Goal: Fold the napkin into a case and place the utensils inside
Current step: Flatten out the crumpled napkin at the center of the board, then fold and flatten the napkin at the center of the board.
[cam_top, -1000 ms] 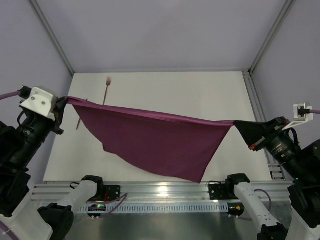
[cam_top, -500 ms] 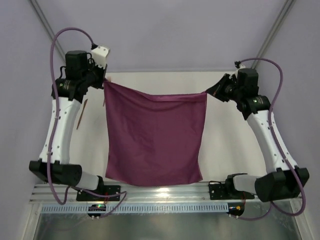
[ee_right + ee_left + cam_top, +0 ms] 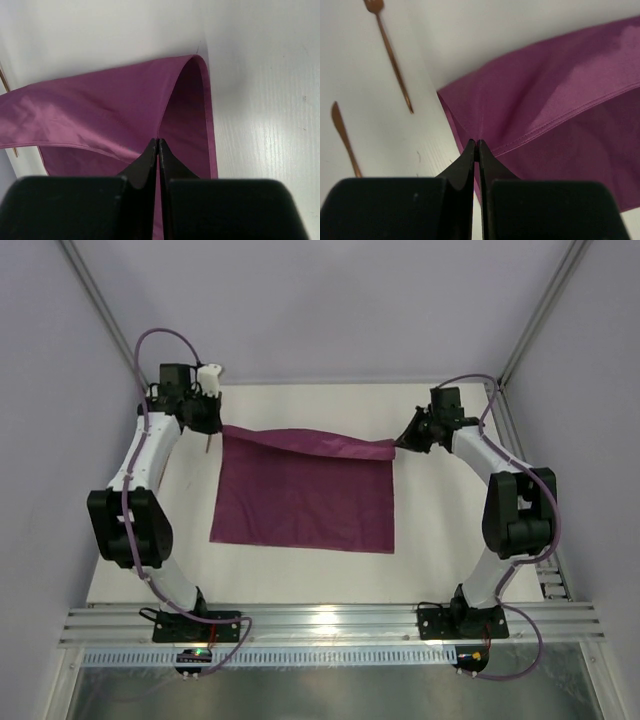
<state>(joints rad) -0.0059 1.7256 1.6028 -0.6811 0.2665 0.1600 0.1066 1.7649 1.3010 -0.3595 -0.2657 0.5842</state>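
Note:
The plum-purple napkin (image 3: 305, 502) lies mostly flat on the white table (image 3: 450, 540), with its far edge raised and curled over. My left gripper (image 3: 216, 426) is shut on the napkin's far left corner (image 3: 470, 125); in the left wrist view its tips (image 3: 476, 145) pinch the hem. My right gripper (image 3: 399, 445) is shut on the far right corner, its tips (image 3: 158, 142) closed on the napkin (image 3: 115, 105). Of the utensils, a brown fork (image 3: 391, 52) and a slim knife (image 3: 345, 142) lie on the table left of the cloth. The case is out of view.
Metal frame posts (image 3: 100, 310) rise at the far corners, with pale walls behind them. An aluminium rail (image 3: 330, 625) with both arm bases runs along the near edge. The left arm (image 3: 140, 480) and the right arm (image 3: 500, 490) flank the cloth.
Both arms came down and moved in toward each other, carrying the napkin. The cloth went from hanging stretched in the air to lying on the table with its far edge held up.

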